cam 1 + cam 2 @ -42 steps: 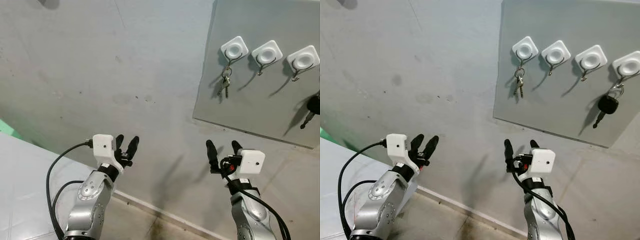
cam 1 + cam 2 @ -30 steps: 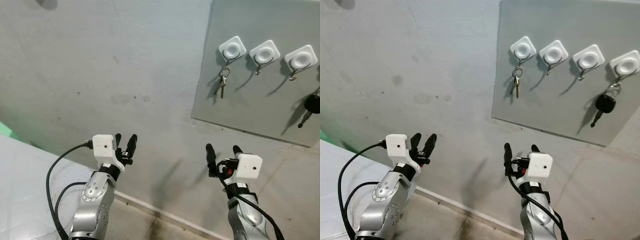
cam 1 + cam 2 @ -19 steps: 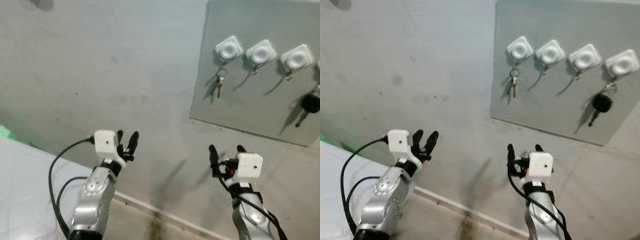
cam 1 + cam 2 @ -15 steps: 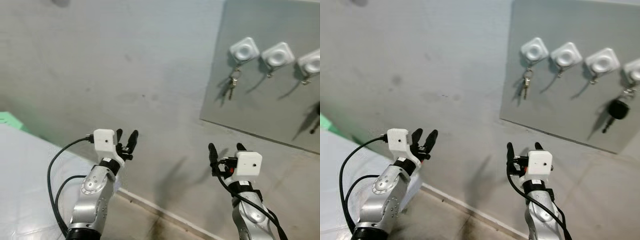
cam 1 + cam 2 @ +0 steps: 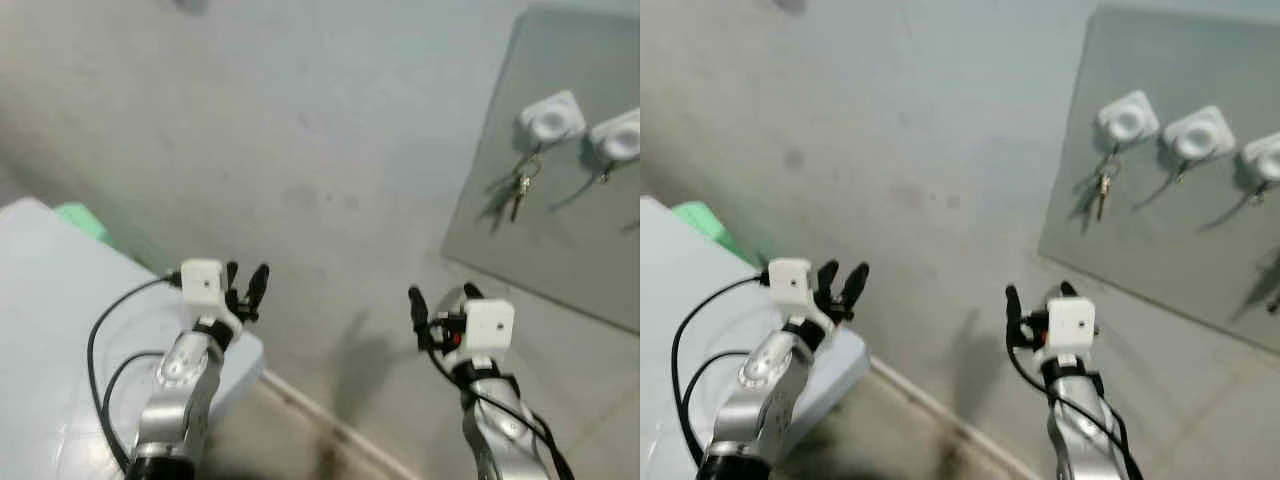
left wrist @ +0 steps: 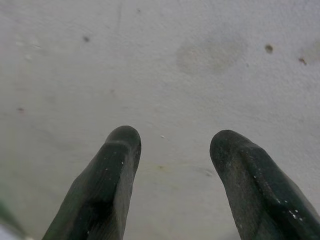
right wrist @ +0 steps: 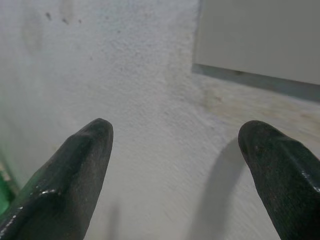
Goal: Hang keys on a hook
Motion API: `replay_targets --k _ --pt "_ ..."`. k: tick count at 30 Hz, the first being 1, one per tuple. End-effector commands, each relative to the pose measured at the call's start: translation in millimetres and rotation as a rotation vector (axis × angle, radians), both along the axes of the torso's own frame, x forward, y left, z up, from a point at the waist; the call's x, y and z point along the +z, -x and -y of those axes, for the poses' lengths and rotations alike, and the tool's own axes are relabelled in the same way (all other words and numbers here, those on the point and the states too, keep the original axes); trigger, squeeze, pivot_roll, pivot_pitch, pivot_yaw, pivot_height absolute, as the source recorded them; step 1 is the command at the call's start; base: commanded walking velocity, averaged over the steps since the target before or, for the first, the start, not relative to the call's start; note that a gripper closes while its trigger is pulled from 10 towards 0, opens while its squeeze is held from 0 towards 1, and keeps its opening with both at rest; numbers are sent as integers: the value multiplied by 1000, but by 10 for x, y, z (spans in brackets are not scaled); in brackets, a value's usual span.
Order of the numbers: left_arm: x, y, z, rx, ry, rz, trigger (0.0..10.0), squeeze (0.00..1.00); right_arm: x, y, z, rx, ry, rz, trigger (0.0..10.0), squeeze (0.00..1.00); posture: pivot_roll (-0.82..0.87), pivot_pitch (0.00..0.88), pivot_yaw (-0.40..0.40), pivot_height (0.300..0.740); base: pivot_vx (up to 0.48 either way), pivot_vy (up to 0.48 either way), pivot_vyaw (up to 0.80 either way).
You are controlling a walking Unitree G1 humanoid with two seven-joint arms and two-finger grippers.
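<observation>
A grey board (image 5: pixel 1140 215) is fixed to the wall at the upper right and carries a row of white square hooks (image 5: pixel 1125 118). A small bunch of keys (image 5: pixel 1103 186) hangs from the leftmost hook; the hook beside it (image 5: pixel 1198 133) is bare. Both arms are raised toward the wall, below and left of the board. My left gripper (image 5: pixel 245 285) is open and empty, facing bare wall (image 6: pixel 172 150). My right gripper (image 5: pixel 440 300) is open and empty too, with the board's lower corner (image 7: pixel 260 40) ahead of it.
A white flat surface (image 5: pixel 45 300) fills the lower left, its corner under my left arm. Something green (image 5: pixel 80 220) sits behind it against the grey wall. A pale skirting strip (image 5: pixel 330 425) runs along the foot of the wall.
The camera has swung left: the board slid to the picture's right edge, and the white surface and green object came further into view. Both grippers stay raised and open.
</observation>
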State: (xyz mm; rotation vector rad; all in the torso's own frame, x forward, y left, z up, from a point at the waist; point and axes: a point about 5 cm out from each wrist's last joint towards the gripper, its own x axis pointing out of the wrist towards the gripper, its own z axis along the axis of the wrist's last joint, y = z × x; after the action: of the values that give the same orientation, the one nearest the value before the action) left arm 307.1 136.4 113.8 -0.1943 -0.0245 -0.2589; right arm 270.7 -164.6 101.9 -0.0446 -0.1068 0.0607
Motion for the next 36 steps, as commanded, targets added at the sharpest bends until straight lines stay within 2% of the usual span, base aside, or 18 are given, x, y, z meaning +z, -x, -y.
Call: replay_targets --k 1,36 --pt "29 -7 0 -16 -7 9 10000 0 8 -19 12 3 -6 -6 10000 0 137 0 24 736 0 0 800" --pt "46 -17 12 -18 17 12 10000 0 58 -76 61 46 18 7 10000 0 141 0 9 736 0 0 800"
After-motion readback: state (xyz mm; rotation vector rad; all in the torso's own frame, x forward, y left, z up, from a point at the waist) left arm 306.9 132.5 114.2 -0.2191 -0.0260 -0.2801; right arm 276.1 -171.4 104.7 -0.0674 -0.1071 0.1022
